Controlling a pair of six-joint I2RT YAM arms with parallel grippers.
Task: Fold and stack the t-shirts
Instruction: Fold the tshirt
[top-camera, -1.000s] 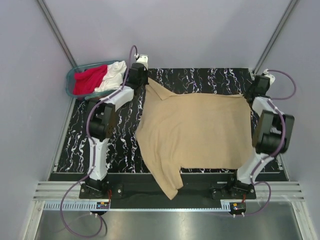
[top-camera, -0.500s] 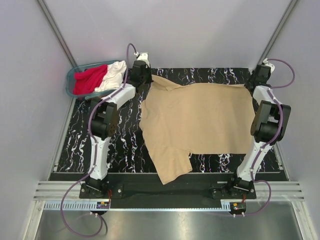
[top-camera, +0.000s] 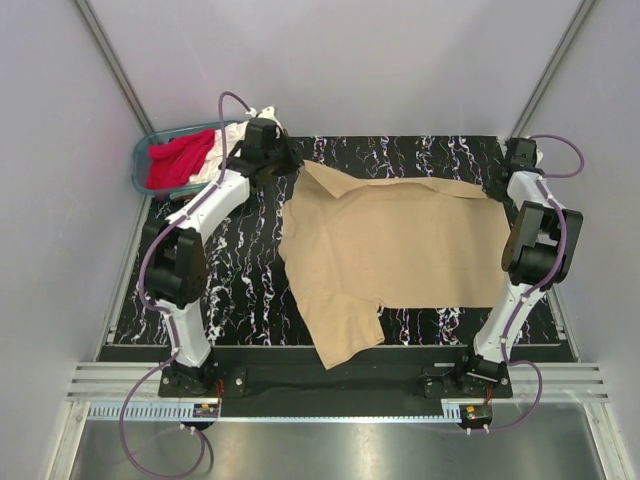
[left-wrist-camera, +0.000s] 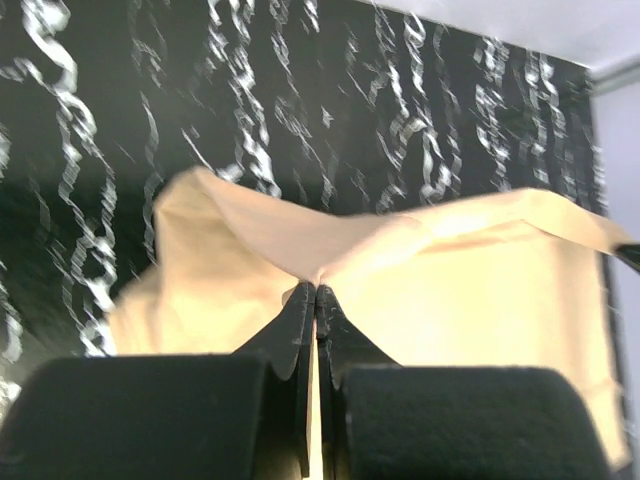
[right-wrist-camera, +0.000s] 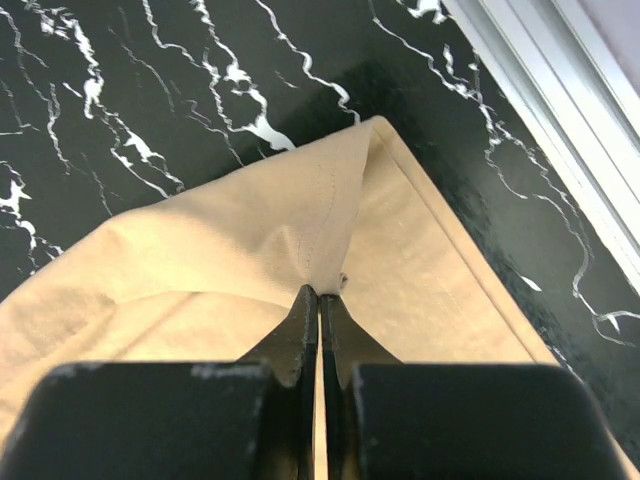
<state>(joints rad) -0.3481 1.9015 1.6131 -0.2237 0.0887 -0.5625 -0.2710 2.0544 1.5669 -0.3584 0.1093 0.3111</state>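
The tan-beige t-shirt (top-camera: 400, 250) lies spread on the black marbled table, one part hanging toward the near edge. My left gripper (top-camera: 292, 166) is shut on its far left corner, as the left wrist view (left-wrist-camera: 316, 290) shows, with the cloth (left-wrist-camera: 430, 280) pulled up into a ridge. My right gripper (top-camera: 506, 182) is shut on the far right corner, as the right wrist view (right-wrist-camera: 319, 292) shows, where the hem (right-wrist-camera: 320, 220) bunches at the jaws. The red t-shirt (top-camera: 178, 160) and the white t-shirt (top-camera: 222, 152) lie in the teal basket.
The teal basket (top-camera: 142, 158) stands at the far left corner beside the table (top-camera: 240, 270). Grey walls enclose the back and sides. A metal rail (right-wrist-camera: 560, 120) runs along the table's right edge close to my right gripper.
Both grippers kept hold of the tan shirt's far corners. The shirt's hanging lower part slid up from the near edge. The left arm raised its gripper higher.
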